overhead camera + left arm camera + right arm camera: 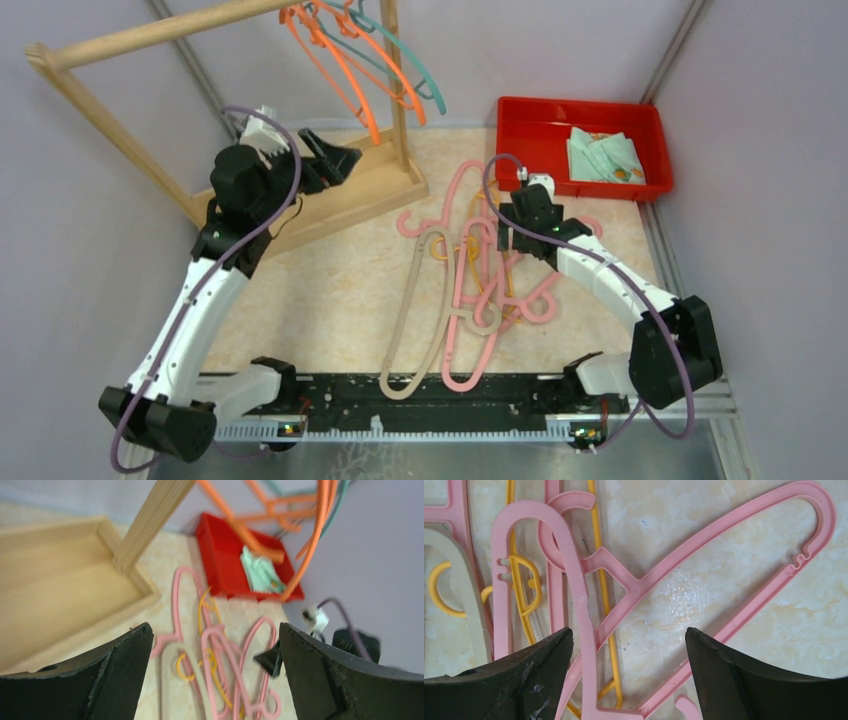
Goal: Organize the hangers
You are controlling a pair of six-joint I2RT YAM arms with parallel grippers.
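Some orange and teal hangers (pixel 372 128) already hang by their hooks on the wooden rack (pixel 140 38). That is where they belong.

The other hangers lie in a messy pile (pixel 462 300) in the middle of the bench (pixel 320 300). Most are pink, and there is a beige hanger (pixel 408 300) and a thin yellow hanger (pixel 605 610) too. Their hooks and arms cross over each other, so pulling one out may drag the others along.

The right fingers (pixel 514 680) hover low over the pile. They are spread wide and hold nothing. One pink hanger (pixel 704 547) lies under the gap between them, so I think they are lining up to pick it up.

The left fingers (pixel 90 680) are spread too, with nothing in them. They are moving high above the bench, near the hanging hangers, away from the pile, maybe so they can take a hanger and hook it on the pole.

A red bin (pixel 530 120) with a folded green cloth (pixel 603 155) sits at the back.
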